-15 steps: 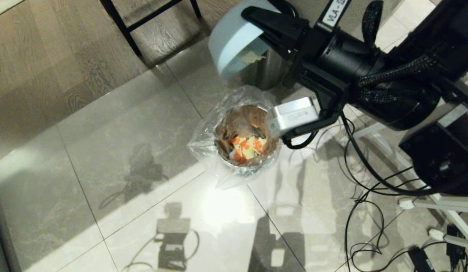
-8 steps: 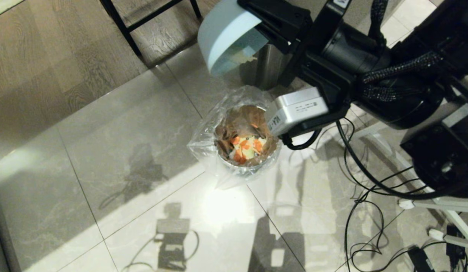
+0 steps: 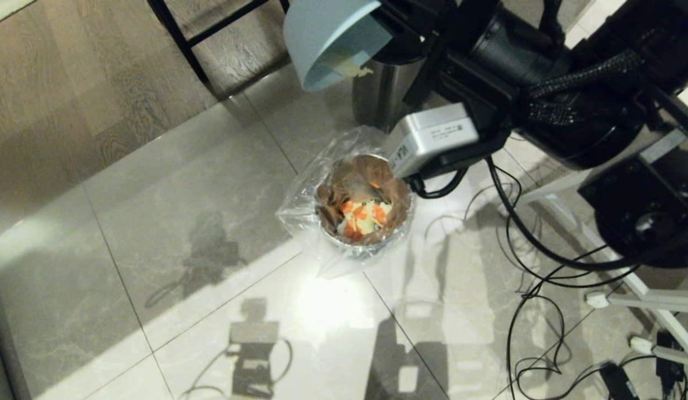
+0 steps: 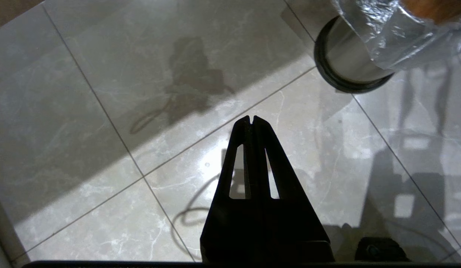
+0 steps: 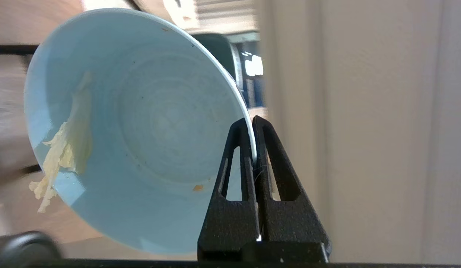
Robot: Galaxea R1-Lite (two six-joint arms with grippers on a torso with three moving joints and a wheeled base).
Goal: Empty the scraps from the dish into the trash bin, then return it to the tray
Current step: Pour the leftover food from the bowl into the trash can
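My right gripper [image 5: 254, 123] is pinching the rim of the dish [image 5: 141, 126], one finger inside the wall and one outside, and the bowl hangs tipped on its side, high above the floor and off to the far side of the trash bin [image 3: 362, 244], not over its mouth. That's my worry right now: a limp pale yellow leaf [image 5: 63, 156] clings to the low edge of the bowl, drooping past the lip, and if it lets go here I judge it lands on the tiles or by the other steel bin [image 3: 384, 89] rather than in the bag. The grip is a thin bite on a smooth glazed rim, so a quick swing could make the bowl pivot or slip. Most of the scraps [image 3: 362, 218], orange slices and pale pieces, already sit down in the lined bin. The bowl itself is pale blue, glossy, plain-walled, faint rings in its base, a tiny orange fleck near my fingers. My left gripper [image 4: 251, 120] hangs over the bare floor near the bin, fingers pressed together, holding nothing. The tray isn't in sight.
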